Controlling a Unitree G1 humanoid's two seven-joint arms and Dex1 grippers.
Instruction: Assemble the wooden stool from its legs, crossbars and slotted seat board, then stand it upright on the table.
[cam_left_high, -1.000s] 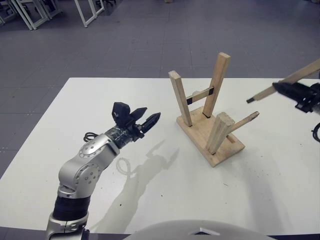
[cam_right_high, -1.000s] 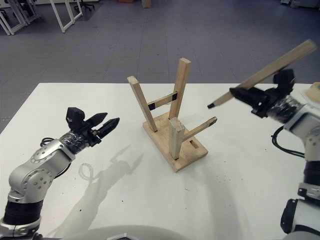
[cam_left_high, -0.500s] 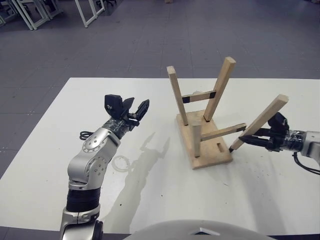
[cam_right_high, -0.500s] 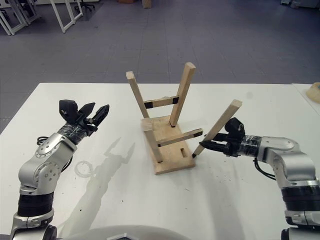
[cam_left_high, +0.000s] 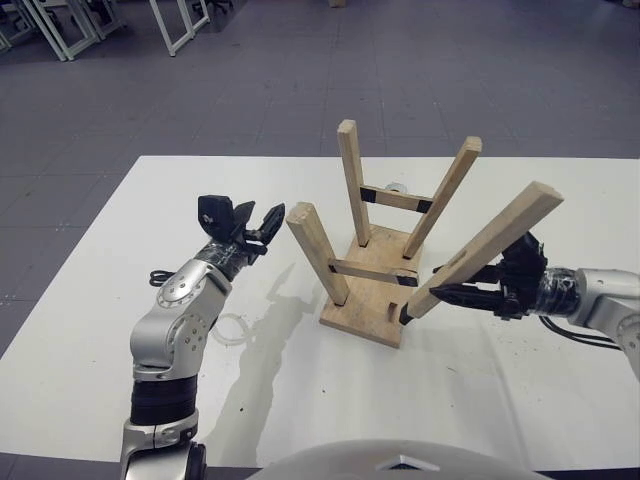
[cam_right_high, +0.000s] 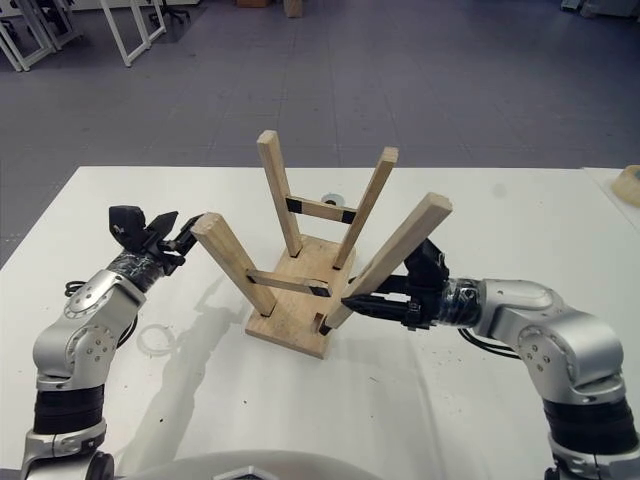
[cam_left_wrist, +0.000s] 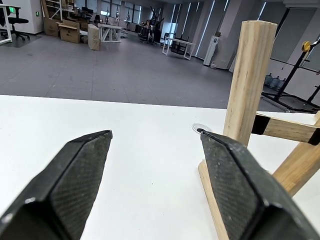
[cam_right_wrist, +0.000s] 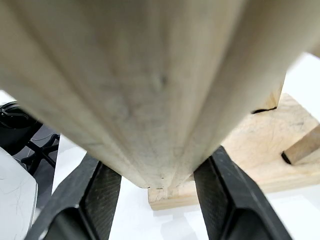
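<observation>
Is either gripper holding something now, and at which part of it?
The right gripper holds the slanted wooden leg near its lower end, close to the seat board. The left gripper is open and holds nothing.

Four legs (cam_left_high: 318, 252), two crossbars (cam_left_high: 365, 272), one seat board (cam_left_high: 362, 320), one pale ring (cam_left_high: 228, 330) and one white table (cam_left_high: 500, 400).

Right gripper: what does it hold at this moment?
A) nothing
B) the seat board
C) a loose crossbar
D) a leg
D: the right gripper is shut on a leg, with a finger on each side of it, and the leg's lower end is down at the seat board.
</observation>
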